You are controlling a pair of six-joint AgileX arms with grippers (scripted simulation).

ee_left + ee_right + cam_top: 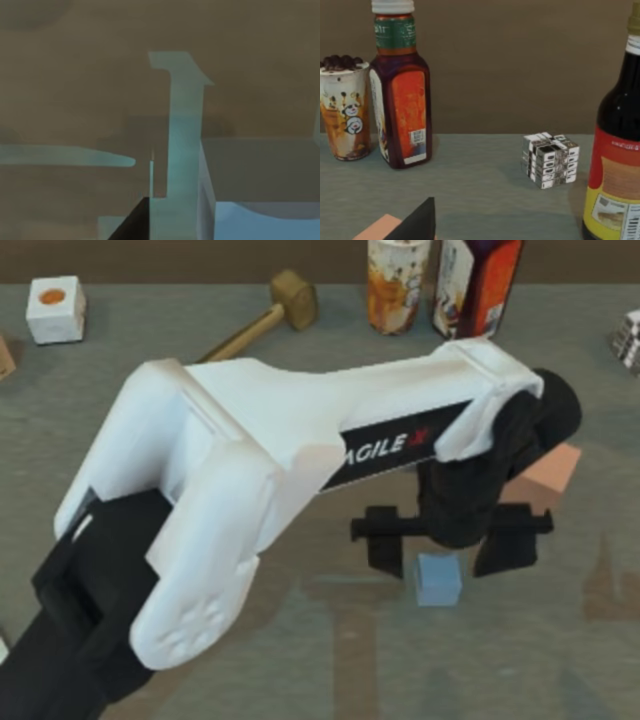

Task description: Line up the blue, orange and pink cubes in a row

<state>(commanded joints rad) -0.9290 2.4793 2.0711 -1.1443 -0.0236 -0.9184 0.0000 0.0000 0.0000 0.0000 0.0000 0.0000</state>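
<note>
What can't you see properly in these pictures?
Pink cube: it shows in no view; in the top view the left arm covers much of the table.
Orange cube: in the top view, partly hidden behind the left arm's wrist; in the right wrist view, cut off by the picture's edge.
Right arm: outside the top view.

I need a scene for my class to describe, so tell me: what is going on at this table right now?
The left arm reaches across the table, its pincer open above the small blue cube, with fingers either side and not closed on it. The orange cube sits just beyond, partly hidden by the arm. No pink cube is visible, so no row exists yet. The right arm's pincer is not seen from above; its wrist camera faces a sauce bottle, a drink cup and a puzzle cube.
</note>
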